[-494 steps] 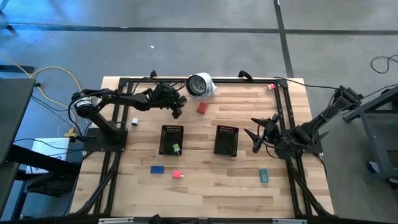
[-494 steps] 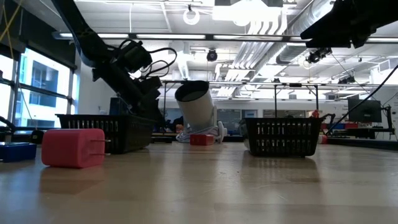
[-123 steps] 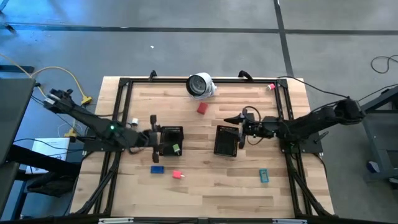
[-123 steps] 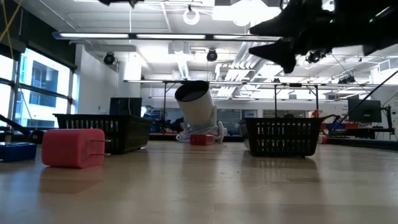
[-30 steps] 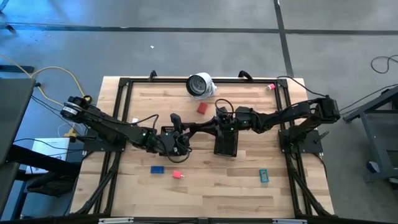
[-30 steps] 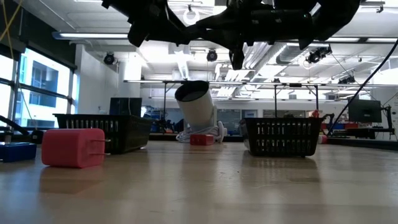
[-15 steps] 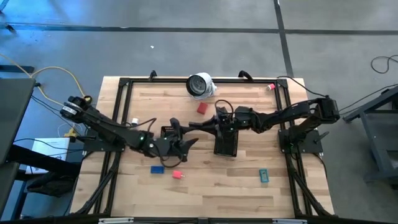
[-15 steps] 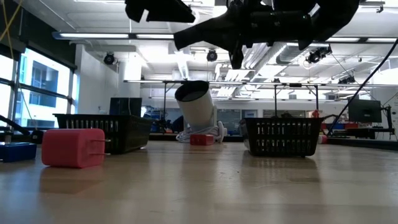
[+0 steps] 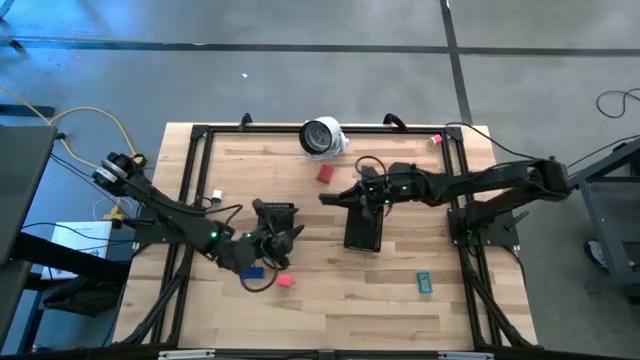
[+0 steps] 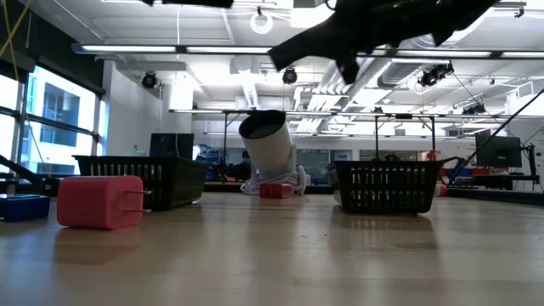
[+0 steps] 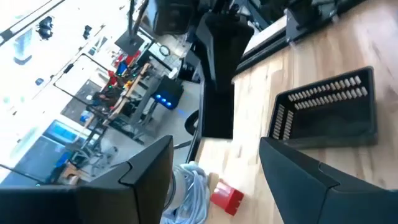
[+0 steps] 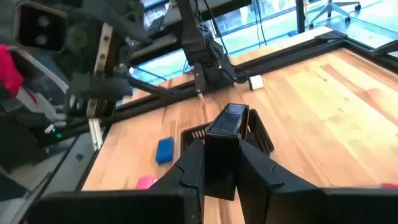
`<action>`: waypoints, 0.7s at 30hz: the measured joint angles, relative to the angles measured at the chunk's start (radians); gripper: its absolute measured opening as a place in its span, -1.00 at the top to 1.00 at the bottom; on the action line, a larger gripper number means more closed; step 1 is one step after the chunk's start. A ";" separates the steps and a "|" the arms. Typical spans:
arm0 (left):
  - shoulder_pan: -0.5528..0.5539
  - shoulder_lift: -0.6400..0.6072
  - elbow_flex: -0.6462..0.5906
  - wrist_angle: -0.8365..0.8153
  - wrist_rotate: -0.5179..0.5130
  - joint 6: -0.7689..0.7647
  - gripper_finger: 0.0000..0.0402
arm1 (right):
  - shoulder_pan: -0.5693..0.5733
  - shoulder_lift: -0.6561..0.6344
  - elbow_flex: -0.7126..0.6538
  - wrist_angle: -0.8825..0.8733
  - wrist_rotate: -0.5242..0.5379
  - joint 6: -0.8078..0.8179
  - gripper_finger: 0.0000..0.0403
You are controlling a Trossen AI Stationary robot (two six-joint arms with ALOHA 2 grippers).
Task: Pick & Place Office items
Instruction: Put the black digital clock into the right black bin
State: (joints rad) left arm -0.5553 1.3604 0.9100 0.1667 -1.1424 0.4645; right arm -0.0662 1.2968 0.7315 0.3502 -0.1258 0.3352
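Hidden: left arm covers the near-right corner of the left mesh tray [image 9: 270, 212], so I can't make out its contents. Blue piece [image 9: 252, 271] is half under the left gripper [image 9: 278, 256]. In the low view both arms are dark silhouettes cut off at the top edge.

Shapes: both trays are black wire mesh and rectangular. The pieces are small matte blocks. Pink piece [image 9: 284, 281] lies just in front of the left tray, red piece [image 9: 325, 173] behind it to the right, teal piece [image 9: 424, 283] well off to its front right.

Left gripper hangs over the tray's front edge with its fingers [image 11: 292, 168] spread wide and nothing between them. Right gripper [image 9: 332, 197], just right of the left tray, is clamped on a dark rectangular piece [image 12: 231, 119].
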 joint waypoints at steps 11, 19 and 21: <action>0.042 -0.139 -0.001 -0.312 0.148 -0.350 -0.15 | 0.001 -0.205 0.000 -0.402 0.044 0.075 0.76; 0.142 -0.142 -0.001 -0.443 0.259 -0.449 -0.15 | 0.003 -0.109 0.018 -0.527 0.017 0.088 0.76; 0.163 -0.142 -0.001 -0.471 0.292 -0.468 -0.15 | 0.003 -0.080 0.055 -0.608 0.023 0.066 0.76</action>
State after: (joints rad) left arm -0.3921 1.2182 0.9089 -0.3047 -0.8504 -0.0032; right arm -0.0635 1.2164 0.7868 -0.2583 -0.1027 0.4017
